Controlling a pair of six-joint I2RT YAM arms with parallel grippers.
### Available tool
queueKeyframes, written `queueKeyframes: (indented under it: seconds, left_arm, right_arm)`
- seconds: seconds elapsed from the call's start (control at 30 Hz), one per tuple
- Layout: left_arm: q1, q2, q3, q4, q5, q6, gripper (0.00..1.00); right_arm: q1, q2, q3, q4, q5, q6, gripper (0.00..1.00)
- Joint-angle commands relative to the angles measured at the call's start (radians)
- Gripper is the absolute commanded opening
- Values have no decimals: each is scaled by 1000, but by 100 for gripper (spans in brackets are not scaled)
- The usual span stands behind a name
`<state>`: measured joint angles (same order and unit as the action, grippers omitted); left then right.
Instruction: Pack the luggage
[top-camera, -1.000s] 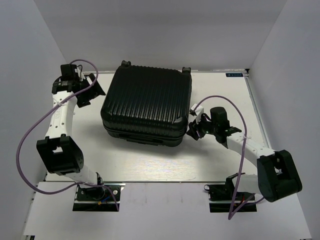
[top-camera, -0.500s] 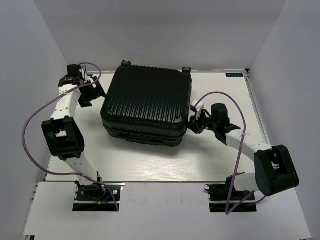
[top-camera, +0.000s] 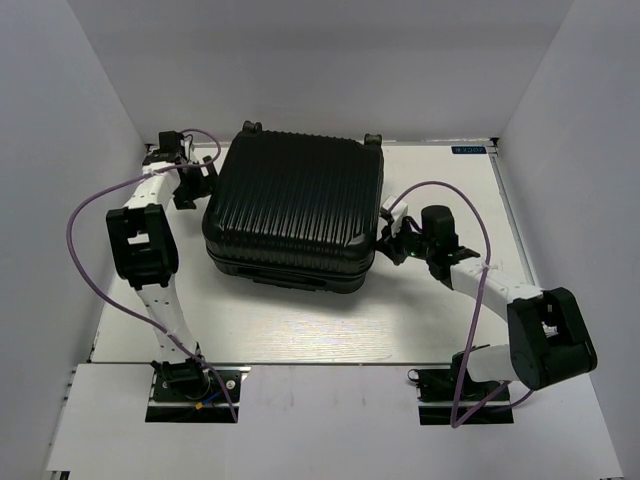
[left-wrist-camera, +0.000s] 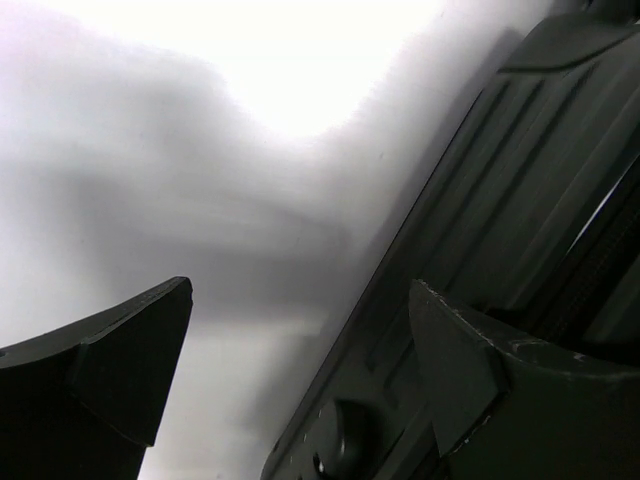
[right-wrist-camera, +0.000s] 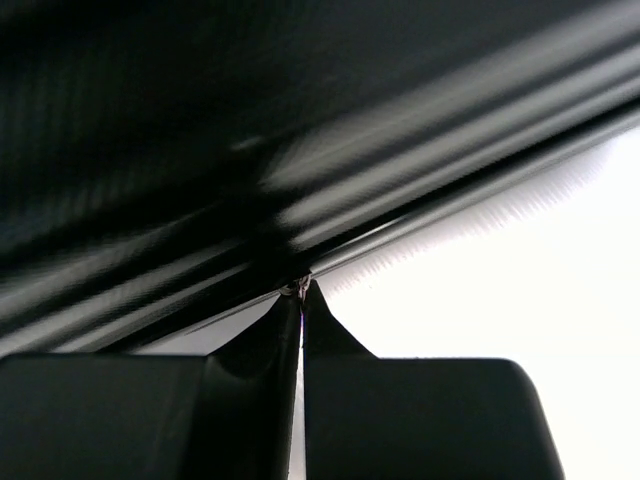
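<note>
Swinging inward since the earlier frames, the left arm has folded its elbow closer to the base line and lowered the left gripper (top-camera: 198, 181) just beside the luggage (top-camera: 290, 210). Its wrist view shows the left gripper (left-wrist-camera: 300, 290) with jaws spread wide and nothing between them, and the left flank of the luggage (left-wrist-camera: 520, 200) rising just past the right finger.

The luggage sits in the middle of the worktop, lid shut, lying flat with its ribbed shell up. Its wheels (top-camera: 250, 128) are at the far edge, so the wheeled end points away from the arms. The ribs and the long axis run far to near, turned slightly askew.

It looks stiff, glossy and slippery, and probably too bulky and heavy for one gripper to lift. The broad shell offers no purchase. Better holds are the small ones: the seam lip, a zipper tab or a handle.

On the right, the right gripper (top-camera: 393, 246) has hardly moved and sits against the side seam. In its wrist view the right gripper (right-wrist-camera: 301, 292) is pinched closed, tips touching the seam of the luggage (right-wrist-camera: 250, 120). Whether a zipper tab is caught there is too small to tell.
</note>
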<state>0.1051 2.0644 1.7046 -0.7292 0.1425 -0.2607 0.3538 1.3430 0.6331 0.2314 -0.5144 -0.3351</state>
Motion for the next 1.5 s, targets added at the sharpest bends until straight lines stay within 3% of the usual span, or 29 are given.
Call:
queueKeyframes:
  seconds: [0.0,0.27,0.4,0.5,0.67,0.8,0.93,1.3,1.47]
  left_arm:
    - [-68,5,44,43,124,3,100]
    - [-77,106,124,99,221,8,100]
    - [-77,149,165,122,242,8,100]
    - [-76,177,193,142,273,12,100]
    - [-76,240,286,143,327,20,100]
    - [-79,286,359,151,347,20,100]
    - [-79,315,389,186,373,17,100]
    - [-91,407,454,389,505,-170,100]
    - [-136,378,411,387,511,-89,100]
  right_arm:
    - [5,-38,23,126,105,77,0]
    - [7,119,66,322,376,221,0]
    - [2,257,192,376,485,251,0]
    - [-4,367,291,393,481,239,0]
    - [-15,522,402,557,504,251,0]
    - [-44,630,493,680,455,278,0]
    - [-61,712,566,783,270,295,0]
    - [-33,630,447,773,-56,260,0]
    - [33,581,378,741,-146,243,0]
